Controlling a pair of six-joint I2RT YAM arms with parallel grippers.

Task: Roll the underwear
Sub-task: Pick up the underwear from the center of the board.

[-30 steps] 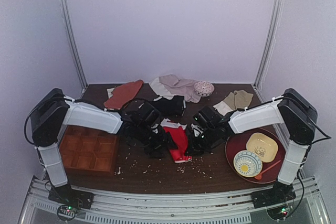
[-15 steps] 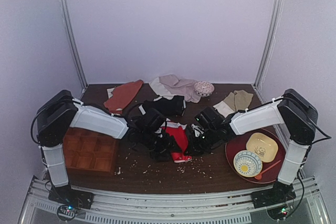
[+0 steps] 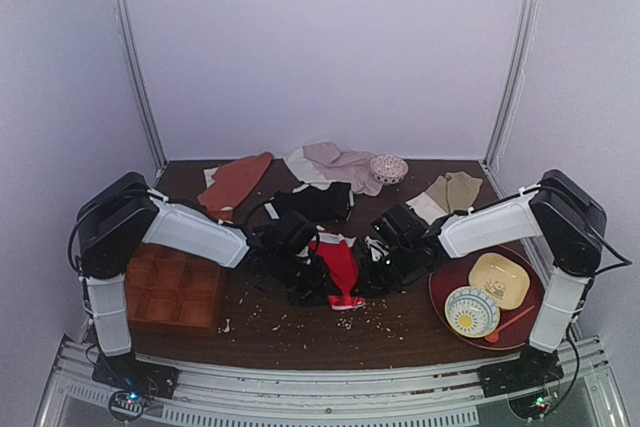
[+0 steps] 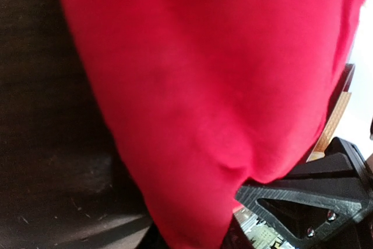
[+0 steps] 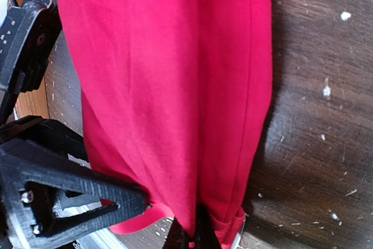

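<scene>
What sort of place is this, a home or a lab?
Probably a robot lab booth: plain white walls, a left arm and right arm bolted to a metal rail, and a table holding the red underwear.

Bright red underwear (image 3: 341, 265) lies gathered into a narrow, lengthwise-folded strip just below the centre of the overhead frame, running top to bottom, a white edge showing at its lower end.

Both arms are leaning in over the table (image 3: 300, 335), with the left gripper (image 3: 318, 280) and right gripper (image 3: 368, 269) crowding the red underwear (image 3: 341, 265) from either side. A wooden tray (image 3: 170, 292) is sitting far left, and a red plate (image 3: 437, 292) far right.
</scene>
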